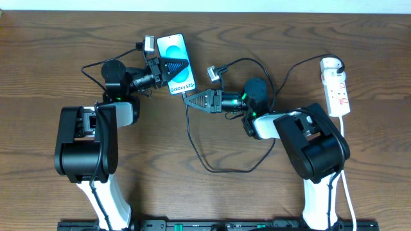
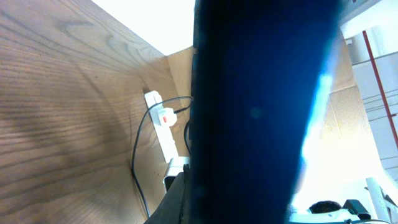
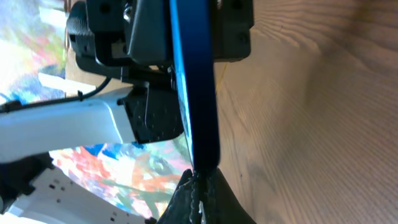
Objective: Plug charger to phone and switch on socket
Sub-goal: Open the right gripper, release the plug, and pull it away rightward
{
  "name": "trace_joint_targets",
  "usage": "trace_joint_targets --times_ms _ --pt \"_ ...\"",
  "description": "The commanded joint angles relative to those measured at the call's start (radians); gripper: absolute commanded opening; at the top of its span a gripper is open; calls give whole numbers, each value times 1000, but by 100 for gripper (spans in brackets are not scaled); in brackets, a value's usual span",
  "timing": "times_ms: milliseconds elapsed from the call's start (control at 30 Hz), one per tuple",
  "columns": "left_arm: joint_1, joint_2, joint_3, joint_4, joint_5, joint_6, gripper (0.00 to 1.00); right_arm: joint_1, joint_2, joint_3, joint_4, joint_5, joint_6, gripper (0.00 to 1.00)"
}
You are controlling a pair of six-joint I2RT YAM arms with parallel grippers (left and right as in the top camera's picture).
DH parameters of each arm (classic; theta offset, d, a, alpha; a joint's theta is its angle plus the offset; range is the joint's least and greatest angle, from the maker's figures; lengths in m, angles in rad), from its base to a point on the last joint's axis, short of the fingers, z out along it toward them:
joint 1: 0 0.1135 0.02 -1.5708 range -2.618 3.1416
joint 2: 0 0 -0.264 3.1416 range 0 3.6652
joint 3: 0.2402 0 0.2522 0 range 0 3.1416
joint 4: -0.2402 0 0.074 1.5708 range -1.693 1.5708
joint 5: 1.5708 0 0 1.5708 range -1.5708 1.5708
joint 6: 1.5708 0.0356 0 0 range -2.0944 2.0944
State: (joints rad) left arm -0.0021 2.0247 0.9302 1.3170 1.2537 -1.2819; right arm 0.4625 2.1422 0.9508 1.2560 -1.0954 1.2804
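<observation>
Above wooden table (image 1: 51, 51), clamping phone (image 1: 172, 46) in left gripper (image 1: 169, 68), pinching charger (image 1: 212, 168) tip in right gripper (image 1: 188, 99). Best lining up squarely, pushing gently, holding phone steady.

The brown wood-grain desk (image 1: 51, 51) carries the white socket (image 1: 336, 90) near its far right corner, lying lengthwise. Its thick white cord (image 1: 347, 186) trails toward the near edge. The charger (image 1: 225, 172), a thin black cable, loops across the middle, seemingly resting on the wood.
</observation>
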Motion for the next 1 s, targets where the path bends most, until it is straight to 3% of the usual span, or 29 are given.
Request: trace_joint_targets --times_ms 0,100,133,167,233,467,633,767,867,967 --pt "-29 -7 0 12 120 -9 7 -12 3 51 8 59 -71 15" --pt "-14 -7 0 5 119 -9 7 -14 3 50 8 -10 -71 45" --pt "-11 -7 0 4 119 -10 7 -14 3 50 9 -25 -70 58" --pt "-7 -7 0 4 118 -9 7 -15 3 50 13 -56 -69 80" --pt "-5 -7 0 4 118 -9 7 -16 2 50 44 -92 -45 96" --pt "7 -7 0 -3 114 -9 7 -25 1 42 321 -136 105 99" --pt "15 -7 0 -79 91 9 8 -60 1 42 312 -179 111 99" --pt "7 -7 0 -310 27 76 7 -93 1 42 132 -170 18 99" --pt "-10 -7 1 -527 -8 197 7 -134 1 42 -204 -88 -198 99" --pt "-26 -7 2 -616 -32 277 7 -158 1 42 -318 -52 -266 99"
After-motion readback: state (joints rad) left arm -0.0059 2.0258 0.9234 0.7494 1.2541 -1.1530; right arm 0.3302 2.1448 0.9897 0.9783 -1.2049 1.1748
